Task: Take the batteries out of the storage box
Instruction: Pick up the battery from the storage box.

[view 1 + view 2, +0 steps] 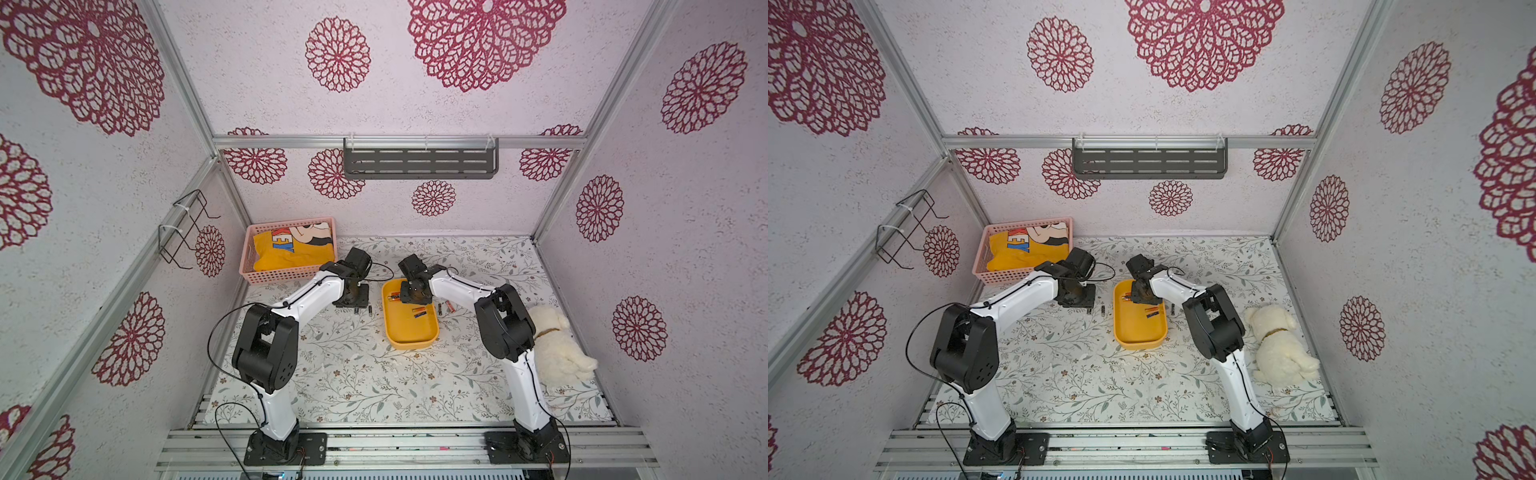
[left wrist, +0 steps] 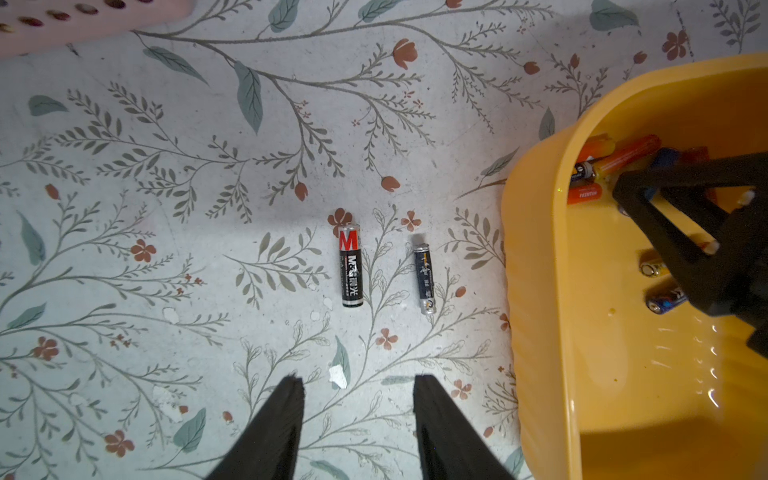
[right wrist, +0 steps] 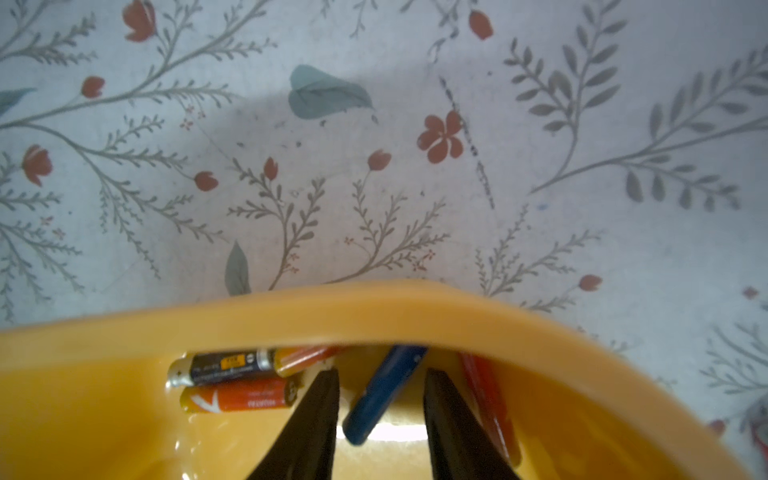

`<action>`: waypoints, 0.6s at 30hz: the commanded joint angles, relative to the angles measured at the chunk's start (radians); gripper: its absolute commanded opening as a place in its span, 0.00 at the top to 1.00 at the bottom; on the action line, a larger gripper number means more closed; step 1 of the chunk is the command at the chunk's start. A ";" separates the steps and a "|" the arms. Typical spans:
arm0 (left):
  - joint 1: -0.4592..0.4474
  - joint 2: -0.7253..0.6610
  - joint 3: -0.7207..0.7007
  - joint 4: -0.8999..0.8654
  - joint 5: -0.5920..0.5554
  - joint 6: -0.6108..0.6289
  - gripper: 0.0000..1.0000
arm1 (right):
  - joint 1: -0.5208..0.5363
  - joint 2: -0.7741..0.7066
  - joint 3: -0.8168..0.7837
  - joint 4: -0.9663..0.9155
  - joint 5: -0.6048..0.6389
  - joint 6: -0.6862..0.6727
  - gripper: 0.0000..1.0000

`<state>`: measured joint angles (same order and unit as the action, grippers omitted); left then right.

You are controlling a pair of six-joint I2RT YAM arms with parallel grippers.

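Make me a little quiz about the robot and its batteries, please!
1. True or false: the right pincer is inside the pink basket.
2. Fill in: the battery between the right pincer's tips is coloured ____.
3. In the left wrist view, how many batteries lie on the table?
Key: 1 false, it is in the yellow box; 2 blue; 3 two.
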<state>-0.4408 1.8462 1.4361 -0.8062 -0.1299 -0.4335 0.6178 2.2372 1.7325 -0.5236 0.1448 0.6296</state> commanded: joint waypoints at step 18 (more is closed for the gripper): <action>-0.026 0.034 0.058 -0.012 -0.012 0.019 0.53 | 0.010 -0.097 -0.175 0.034 -0.025 0.012 1.00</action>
<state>-0.4587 1.8545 1.4677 -0.8146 -0.1375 -0.4259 0.6228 2.1689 1.6012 -0.4416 0.1528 0.6296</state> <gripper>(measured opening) 0.466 0.123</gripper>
